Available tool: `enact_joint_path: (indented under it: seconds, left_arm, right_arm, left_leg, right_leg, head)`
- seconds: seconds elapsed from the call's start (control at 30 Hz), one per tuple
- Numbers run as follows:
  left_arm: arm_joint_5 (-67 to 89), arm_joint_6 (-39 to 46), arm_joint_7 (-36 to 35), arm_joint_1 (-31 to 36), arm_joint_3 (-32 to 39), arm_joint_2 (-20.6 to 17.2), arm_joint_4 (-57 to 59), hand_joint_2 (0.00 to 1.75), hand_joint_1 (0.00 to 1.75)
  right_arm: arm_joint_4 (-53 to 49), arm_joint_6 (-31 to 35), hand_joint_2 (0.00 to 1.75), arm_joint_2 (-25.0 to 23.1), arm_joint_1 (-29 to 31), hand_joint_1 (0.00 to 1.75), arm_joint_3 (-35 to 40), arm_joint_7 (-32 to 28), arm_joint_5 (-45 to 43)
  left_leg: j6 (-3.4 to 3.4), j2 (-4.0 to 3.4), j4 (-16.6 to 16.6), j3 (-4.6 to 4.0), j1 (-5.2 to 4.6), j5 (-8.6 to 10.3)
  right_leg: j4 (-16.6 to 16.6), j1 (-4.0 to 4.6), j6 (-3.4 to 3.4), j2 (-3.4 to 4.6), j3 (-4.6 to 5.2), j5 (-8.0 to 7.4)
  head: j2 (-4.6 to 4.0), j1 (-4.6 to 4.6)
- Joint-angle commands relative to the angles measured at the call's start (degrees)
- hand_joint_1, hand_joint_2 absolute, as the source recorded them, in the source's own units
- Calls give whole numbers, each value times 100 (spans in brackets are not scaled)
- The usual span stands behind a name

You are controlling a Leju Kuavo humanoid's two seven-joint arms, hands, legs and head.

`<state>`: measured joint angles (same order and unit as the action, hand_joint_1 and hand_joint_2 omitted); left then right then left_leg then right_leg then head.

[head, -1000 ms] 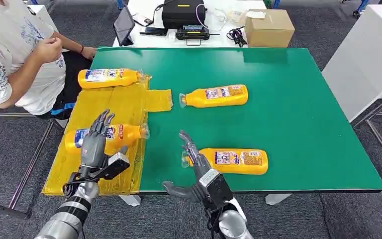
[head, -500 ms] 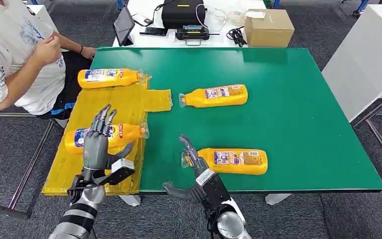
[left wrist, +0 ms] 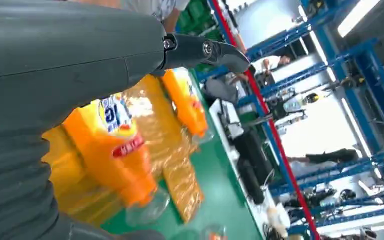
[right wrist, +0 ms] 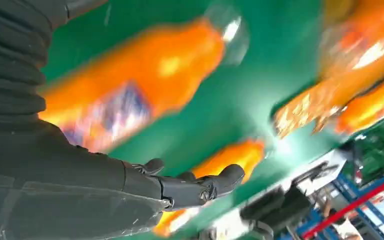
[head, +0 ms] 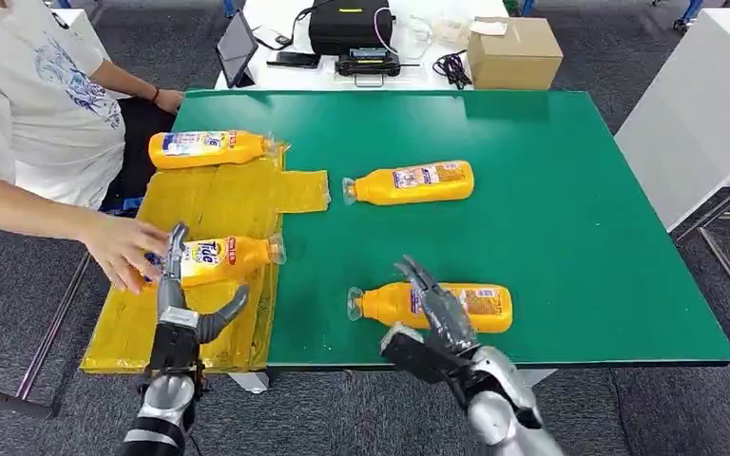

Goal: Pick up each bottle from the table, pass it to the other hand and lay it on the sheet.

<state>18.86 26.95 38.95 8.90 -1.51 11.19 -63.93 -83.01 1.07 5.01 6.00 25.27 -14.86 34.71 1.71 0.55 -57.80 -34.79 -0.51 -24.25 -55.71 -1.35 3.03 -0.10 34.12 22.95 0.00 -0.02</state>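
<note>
Now the left hand (head: 179, 309) hangs over the near edge of the yellow sheet (head: 219, 204), fingers spread and holding nothing, reaching over the Tide bottle (head: 217, 258) lying on the sheet. A person's hand (head: 124, 249) reaches in from the left and touches that bottle's base end. A second bottle (head: 207, 148) lies at the sheet's far edge, cap toward the green worktop (head: 570, 190). The right hand (head: 442, 318) is over the near bottle (head: 480, 307), fingers apart above its label; whether they touch it cannot be told, and the wrist view is blurred. That bottle lies on the bare worktop near the front edge, cap toward the sheet. A fourth bottle (head: 409, 182) lies farther back on the worktop, just beside the sheet's small flap.
</note>
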Motion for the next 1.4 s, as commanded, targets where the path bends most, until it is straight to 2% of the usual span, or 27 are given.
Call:
enact_joint_path:
  seconds: [0.03, 0.3, 0.33, 0.4, 0.6, 0.77, 0.93, 1.13, 1.33, 1.4]
  left_arm:
    - [311, -325, 105, -124, -430, 131, 163, 175, 0]
    - [98, -485, 105, 0, -424, 195, 530, 175, 0]
    - [81, -555, 105, 37, -440, 199, 592, 175, 0]
    - [82, -542, 105, 50, -446, 205, 608, 175, 0]
    - [-28, -490, 105, 341, -665, 194, 953, 175, 0]
    - [-79, -351, 105, 389, -777, 152, 973, 175, 0]
    - [-162, -385, 105, 417, -761, 156, 987, 175, 0]
    - [-140, -333, 105, 446, -745, 202, 1168, 175, 0]
    - [-128, -345, 105, 447, -755, 204, 1198, 175, 0]
    - [-185, -353, 105, 442, -779, 203, 1224, 175, 0]
  right_arm:
    - [316, -367, 175, 797, 1256, 0, 241, 307, 136]
    - [948, -664, 175, 846, 1242, 0, 652, 456, 170]
    - [1206, -977, 175, 908, 1304, 0, 736, 470, -131]
    - [1274, -958, 175, 919, 1308, 0, 741, 425, -161]
    - [1478, -1551, 175, 1200, 1286, 0, 964, -41, -1126]
    - [948, -1498, 175, 1476, 1340, 0, 1141, -54, -1261]
    - [745, -1668, 175, 1836, 1547, 0, 1251, 190, -1365]
    - [622, -1371, 175, 1933, 1516, 0, 1388, 168, -953]
    - [625, -1369, 175, 1940, 1537, 0, 1385, 168, -946]
    - [739, -1587, 175, 2082, 1672, 0, 1519, 252, -956]
  left_leg:
    - [-9, -14, -9, 7, 3, -6]
    - [-10, -7, 5, 32, 16, -9]
    - [-7, -9, 4, 26, 12, -7]
    - [-7, -7, 2, 25, 14, -7]
    - [-4, 10, 2, 7, 8, 0]
    - [-7, 3, -2, 8, 6, -4]
    - [-8, -2, -8, 9, 8, -8]
    - [-9, -5, -8, 12, 11, -10]
    - [-10, -2, -5, 12, 11, -8]
    - [-7, -2, -3, 6, 6, -4]
  right_leg:
    - [-7, 4, -11, 11, -4, 2]
    - [12, 18, -12, 5, -34, 2]
    - [8, 13, -8, 8, -26, 1]
    - [8, 15, -8, 6, -27, 1]
    - [5, 9, -4, -8, -14, -1]
    - [-1, 7, -8, -3, -12, 2]
    - [-6, 9, -10, 1, -11, 5]
    - [-3, 12, -10, 5, -15, 5]
    - [0, 12, -10, 2, -17, 3]
    - [-2, 7, -7, 2, -9, 2]
  head:
    - [0, -2]
    - [0, -4]
    - [0, -4]
    - [0, -7]
    - [0, -2]
    - [0, -4]
    - [0, -6]
    - [0, -4]
    - [0, -4]
    - [0, -5]
